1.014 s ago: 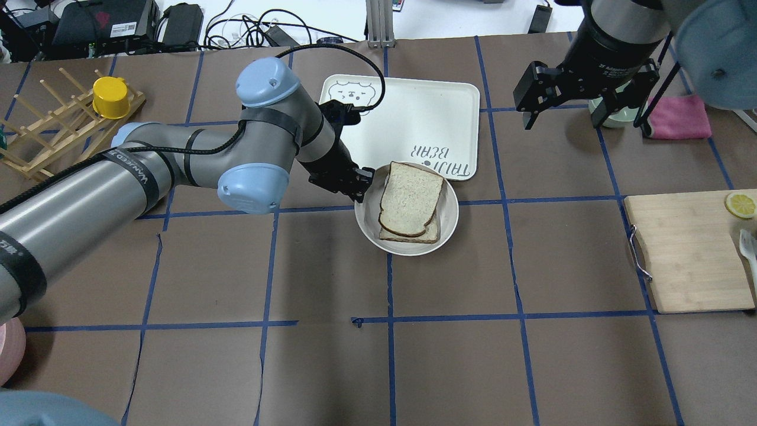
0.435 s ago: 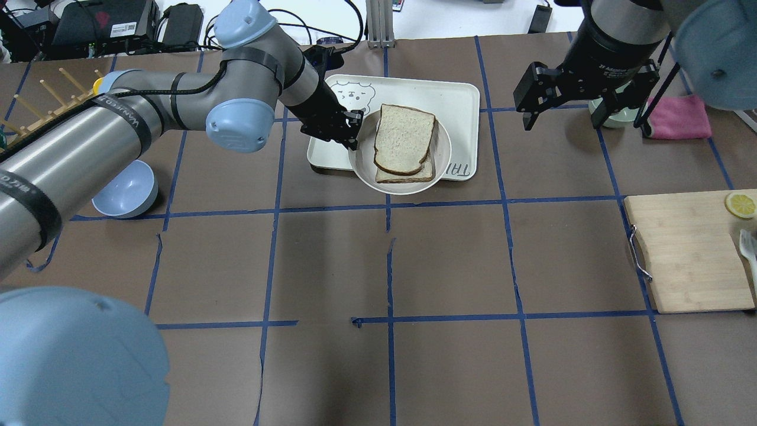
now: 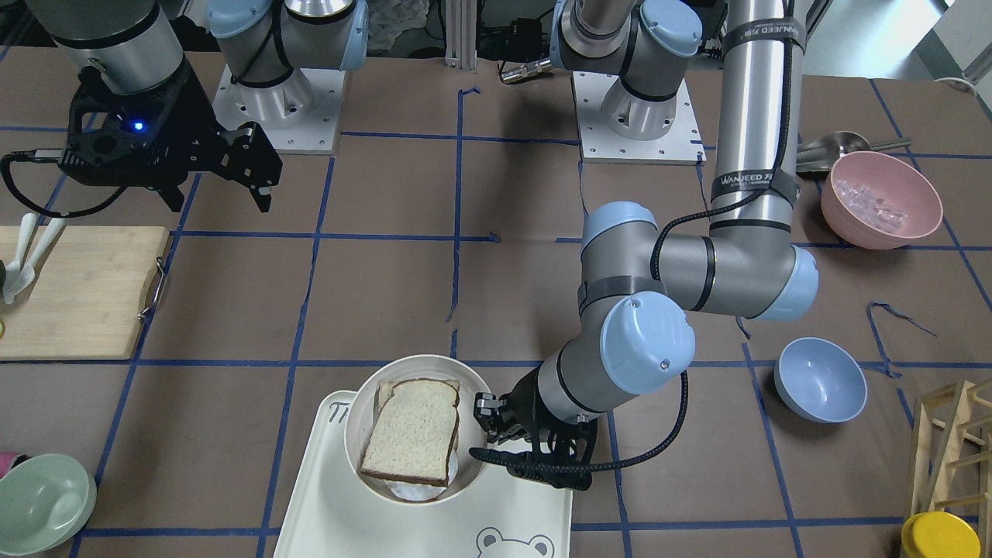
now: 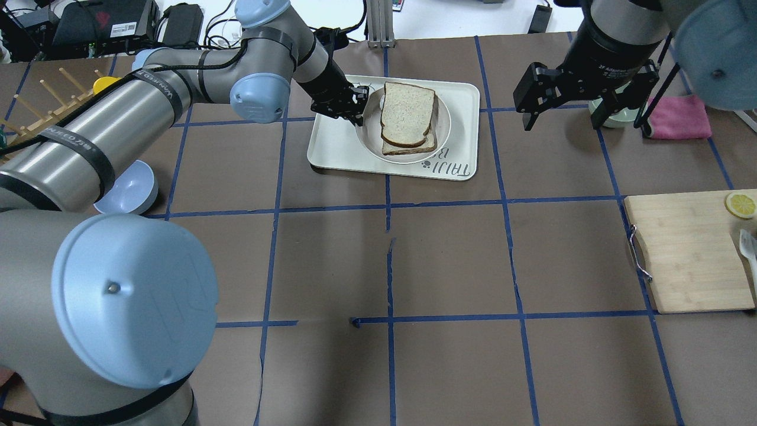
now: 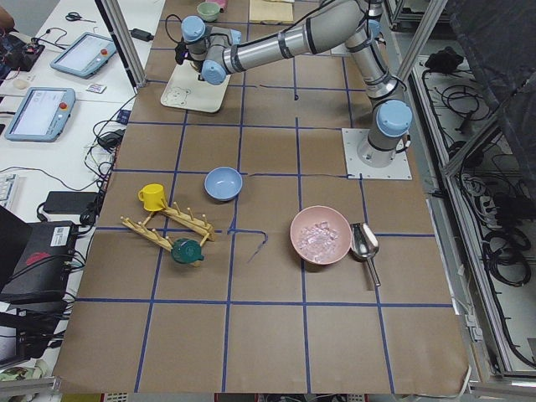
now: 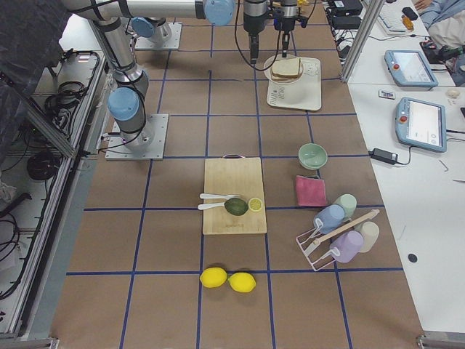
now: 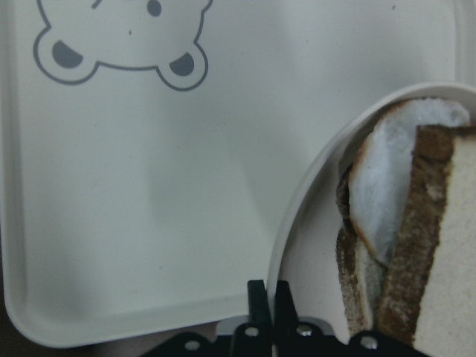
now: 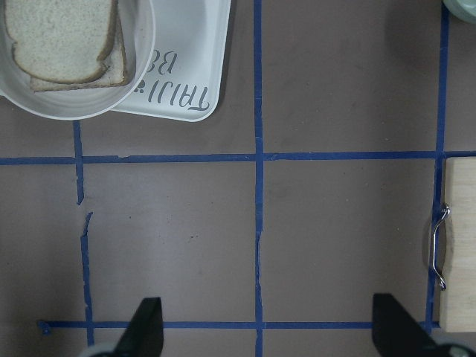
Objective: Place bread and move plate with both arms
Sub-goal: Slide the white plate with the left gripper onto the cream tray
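The bread (image 4: 407, 112), pale with a dark brown crust, lies on a smaller slice (image 4: 416, 148) in the round white plate (image 4: 365, 131). The plate is over the cream tray (image 4: 334, 148); I cannot tell whether it rests on it. My left gripper (image 4: 356, 109) is shut on the plate's left rim; the left wrist view shows its tips (image 7: 270, 297) pinching the rim (image 7: 309, 193) beside the bread (image 7: 446, 245). In the front view the gripper (image 3: 482, 426) is at the plate's (image 3: 418, 361) right, and the bread (image 3: 409, 438) is in it. My right gripper (image 4: 562, 115) hangs open and empty, off to the right.
A blue bowl (image 4: 127, 189) and a wooden rack (image 4: 35, 124) are at the left. A cutting board (image 4: 689, 254) with a lemon slice (image 4: 740, 205) is at the right. A pink cloth (image 4: 680, 115) and a green bowl (image 4: 615, 117) lie behind the right gripper.
My left gripper has carried the plate with the bread away from the robot, from over the brown table to over the tray. The right arm has not moved.
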